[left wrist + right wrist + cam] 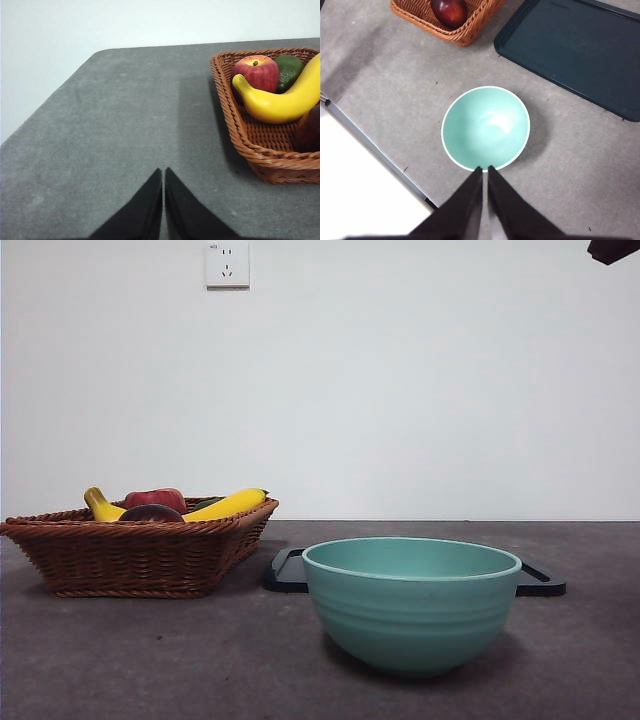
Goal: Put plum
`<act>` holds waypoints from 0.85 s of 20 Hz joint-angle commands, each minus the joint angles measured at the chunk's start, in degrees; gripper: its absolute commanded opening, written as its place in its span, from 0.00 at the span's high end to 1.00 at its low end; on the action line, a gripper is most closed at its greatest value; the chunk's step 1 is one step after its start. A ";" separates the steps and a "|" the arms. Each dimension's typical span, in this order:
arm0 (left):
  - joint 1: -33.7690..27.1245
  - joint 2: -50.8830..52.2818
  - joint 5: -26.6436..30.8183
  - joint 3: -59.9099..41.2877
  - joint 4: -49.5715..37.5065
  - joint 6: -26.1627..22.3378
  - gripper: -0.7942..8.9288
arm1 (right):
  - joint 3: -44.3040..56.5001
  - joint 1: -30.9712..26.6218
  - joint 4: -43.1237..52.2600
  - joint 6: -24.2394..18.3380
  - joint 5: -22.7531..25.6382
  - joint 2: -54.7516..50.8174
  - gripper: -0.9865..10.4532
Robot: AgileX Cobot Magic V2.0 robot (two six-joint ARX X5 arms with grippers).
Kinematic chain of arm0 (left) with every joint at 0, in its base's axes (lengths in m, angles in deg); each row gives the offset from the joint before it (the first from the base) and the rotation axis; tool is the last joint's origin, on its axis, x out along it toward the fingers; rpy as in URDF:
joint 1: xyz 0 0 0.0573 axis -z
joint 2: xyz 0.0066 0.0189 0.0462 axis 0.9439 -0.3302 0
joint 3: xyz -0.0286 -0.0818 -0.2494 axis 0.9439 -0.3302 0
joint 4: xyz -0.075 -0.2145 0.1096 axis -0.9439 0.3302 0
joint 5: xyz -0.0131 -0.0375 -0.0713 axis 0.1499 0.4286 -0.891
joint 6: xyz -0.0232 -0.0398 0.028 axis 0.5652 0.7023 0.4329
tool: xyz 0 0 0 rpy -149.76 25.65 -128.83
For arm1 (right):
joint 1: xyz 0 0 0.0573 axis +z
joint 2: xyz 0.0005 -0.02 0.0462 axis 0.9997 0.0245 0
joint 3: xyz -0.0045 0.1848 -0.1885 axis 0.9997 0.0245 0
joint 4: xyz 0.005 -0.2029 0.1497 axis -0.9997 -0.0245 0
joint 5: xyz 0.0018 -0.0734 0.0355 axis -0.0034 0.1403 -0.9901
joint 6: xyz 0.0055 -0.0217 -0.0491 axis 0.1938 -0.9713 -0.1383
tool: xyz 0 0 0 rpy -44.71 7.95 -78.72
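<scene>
The plum (150,512) is a dark maroon fruit lying in the wicker basket (130,555) at the table's left, in front of a red apple (155,498). The right wrist view shows the plum (449,11) at the basket's near corner (470,30), and it is cut off at the picture's edge in the left wrist view (311,127). My left gripper (163,171) hangs shut and empty over bare table beside the basket (230,115). High above the near rim of a teal bowl (485,127), my right gripper (485,169) is shut and empty.
The basket also holds a banana (285,100), the apple (256,72) and a green avocado (289,70). The teal bowl (410,600) stands front and centre, a dark tray (570,50) behind it. A dark arm tip (612,250) shows at the top right corner.
</scene>
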 commanded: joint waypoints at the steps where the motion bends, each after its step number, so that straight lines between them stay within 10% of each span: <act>1: -0.15 0.13 0.07 -0.77 1.31 0.55 0.91 | -0.76 0.31 0.61 -0.55 0.17 0.33 0.91; 11: -0.15 0.11 0.07 -0.77 1.31 0.55 0.91 | -0.76 0.13 0.72 -1.51 0.35 0.11 0.91; 17: -0.15 0.13 0.07 -0.77 1.31 0.55 0.91 | 2.01 -17.42 12.57 -11.52 3.30 -8.20 0.91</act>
